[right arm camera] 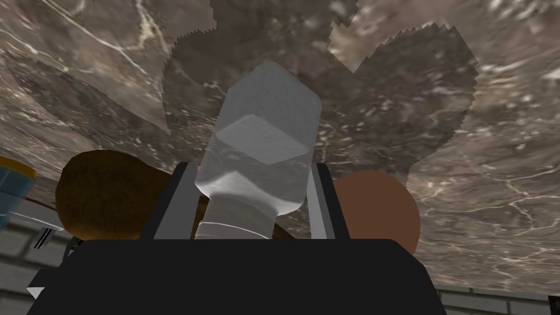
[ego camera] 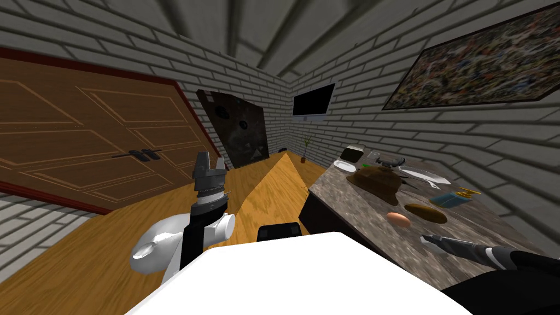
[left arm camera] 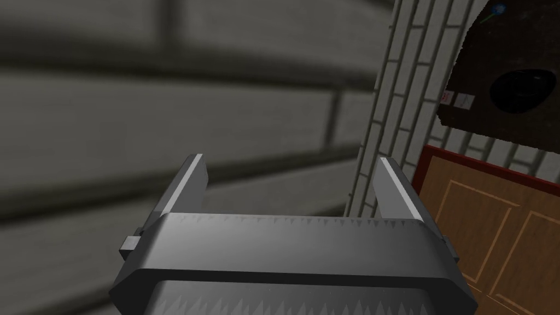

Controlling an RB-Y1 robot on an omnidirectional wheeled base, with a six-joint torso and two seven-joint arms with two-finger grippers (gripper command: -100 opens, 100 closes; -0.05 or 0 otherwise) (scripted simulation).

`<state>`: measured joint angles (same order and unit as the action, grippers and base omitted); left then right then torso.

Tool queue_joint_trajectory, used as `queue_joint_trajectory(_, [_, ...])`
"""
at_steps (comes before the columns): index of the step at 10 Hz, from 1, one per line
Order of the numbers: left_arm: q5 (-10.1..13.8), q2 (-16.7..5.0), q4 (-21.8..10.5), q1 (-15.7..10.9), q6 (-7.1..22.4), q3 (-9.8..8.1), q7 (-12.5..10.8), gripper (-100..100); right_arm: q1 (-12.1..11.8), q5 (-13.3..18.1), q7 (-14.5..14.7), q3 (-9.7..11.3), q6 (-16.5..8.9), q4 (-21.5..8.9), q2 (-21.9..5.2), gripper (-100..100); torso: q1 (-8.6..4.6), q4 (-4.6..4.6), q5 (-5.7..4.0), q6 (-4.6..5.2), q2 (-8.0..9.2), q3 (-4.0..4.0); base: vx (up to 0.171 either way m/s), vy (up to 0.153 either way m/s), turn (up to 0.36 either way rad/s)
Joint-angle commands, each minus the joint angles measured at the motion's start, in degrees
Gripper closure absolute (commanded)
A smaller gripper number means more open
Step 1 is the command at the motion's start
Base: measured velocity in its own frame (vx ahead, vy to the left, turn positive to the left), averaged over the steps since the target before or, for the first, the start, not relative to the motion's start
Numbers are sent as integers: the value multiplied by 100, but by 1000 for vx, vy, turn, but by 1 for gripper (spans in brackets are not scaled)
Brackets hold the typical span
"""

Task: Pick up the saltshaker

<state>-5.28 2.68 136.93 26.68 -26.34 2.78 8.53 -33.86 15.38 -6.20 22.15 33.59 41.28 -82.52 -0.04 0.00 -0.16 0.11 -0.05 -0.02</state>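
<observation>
Right fingers (right arm camera: 174, 202) clamped on both sides of the grey saltshaker (right arm camera: 260, 136), marbled surface (right arm camera: 492, 164) behind, egg (right arm camera: 383, 210) just beside. Left fingers (left arm camera: 396, 188) spread wide, up near the door (ego camera: 82, 147).

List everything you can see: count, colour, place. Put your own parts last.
counter: one, grey-brown marble, to my right
saltshaker: one, clear grey, clamped in the right gripper
egg: one, light brown, on the counter near that gripper
oval lump: one, dark brown, beside the egg
knife: one, silver, farther along the counter
blue thing: one, blue with yellow, on the counter by the wall
white dish: one, at the counter's far end
door: one double door, brown wood, to my left
screen: one, black, on the far wall
left gripper: one, grey, raised, fingers open
right gripper: one, dark body, fingers pressing the saltshaker's sides
</observation>
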Motion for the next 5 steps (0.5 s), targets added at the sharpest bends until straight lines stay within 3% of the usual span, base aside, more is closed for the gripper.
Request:
queue_joint_trajectory(1, [0,0,0,0,0,0,0,0,0,0,0,0,0,0,0,100,0,0,0,0,0,0,0,0,0])
queue_joint_trajectory(2, [0,0,0,0,0,0,0,0,0,1,1,0,0,0,-1,0,-1,0,0,0,0,0,0,0,0])
queue_joint_trajectory(3, [0,0,0,0,0,0,0,0,-114,-29,61,-69,-51,232,-97,100,-1,0,-1,0,-1,0,51,-5,-272])
queue_joint_trajectory(5, [0,0,0,1,0,-1,0,0,-187,-36,111,-126,-101,475,-237,100,1,-4,1,12,-18,-10,86,1,-226])
